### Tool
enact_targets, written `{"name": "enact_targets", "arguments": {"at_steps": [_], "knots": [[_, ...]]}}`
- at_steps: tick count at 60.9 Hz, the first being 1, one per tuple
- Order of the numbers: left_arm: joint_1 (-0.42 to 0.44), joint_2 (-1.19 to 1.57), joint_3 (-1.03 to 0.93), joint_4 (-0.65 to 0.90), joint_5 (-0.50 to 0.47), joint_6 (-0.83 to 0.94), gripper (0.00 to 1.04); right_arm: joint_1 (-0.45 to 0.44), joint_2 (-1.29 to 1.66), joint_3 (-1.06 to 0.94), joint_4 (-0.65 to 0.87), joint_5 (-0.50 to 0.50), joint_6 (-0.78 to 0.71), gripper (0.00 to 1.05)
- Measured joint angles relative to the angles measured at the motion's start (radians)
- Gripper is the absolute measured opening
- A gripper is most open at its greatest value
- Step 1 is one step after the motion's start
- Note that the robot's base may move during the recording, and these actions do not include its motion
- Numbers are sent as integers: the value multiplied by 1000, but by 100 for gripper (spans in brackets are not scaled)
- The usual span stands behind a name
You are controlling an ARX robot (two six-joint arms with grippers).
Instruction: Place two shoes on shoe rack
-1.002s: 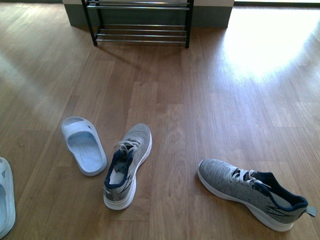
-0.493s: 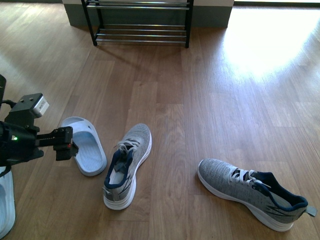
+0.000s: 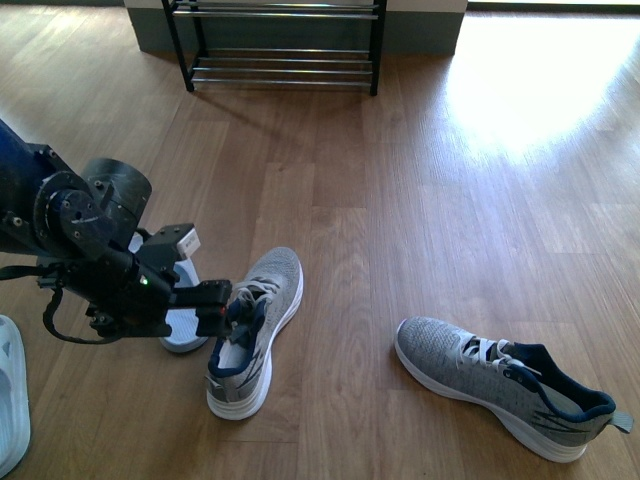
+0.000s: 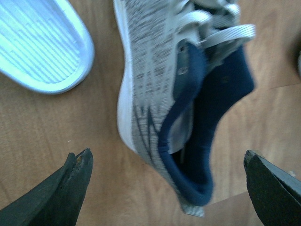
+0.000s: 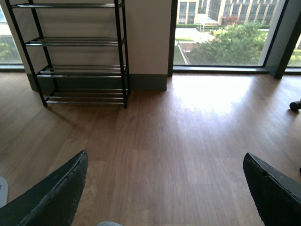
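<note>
At the near left edge a pale blue slide [image 3: 10, 400] lies partly cut off by the frame. Just right of it the left arm [image 3: 80, 240] reaches low over the wooden floor [image 3: 400, 200]. It covers most of a second pale blue slide [image 3: 185, 338], so only that slide's near end, part of its right side and a bit of its far end show in the front view. The left gripper [image 3: 232, 312] hangs over the heel opening of the left grey sneaker [image 3: 268, 290]. This sneaker stands on its sole just beside the second slide, toe pointing far and slightly right. In the left wrist view the jaws are spread wide, with the dark fingers [image 4: 66, 188] on either side of the blue-lined collar and nothing pinched. Whether they touch the shoe cannot be told. Far back, against the wall, stands the shoe rack [image 3: 280, 70], well apart from every shoe; no shoe shows on its chrome bars. The right grey sneaker [image 3: 470, 375] lies near and to the right, toe pointing left and heel toward the near right corner. The right gripper [image 5: 164, 159] shows only in its own wrist view, jaws spread and holding nothing. It faces the rack and a bright window [image 5: 221, 33] to the rack's right.
</note>
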Motion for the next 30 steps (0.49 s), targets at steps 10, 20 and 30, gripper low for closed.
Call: {"name": "enact_targets", "arguments": {"at_steps": [10, 20, 30], "knots": [[-2, 52, 52, -30, -14, 32, 95, 0, 0, 0, 0, 0, 0, 96], [-16, 103, 132, -69, -31, 53, 95, 0, 0, 0, 0, 0, 0, 96], [-32, 165, 211, -113, -37, 73, 95, 0, 0, 0, 0, 0, 0, 96]]}}
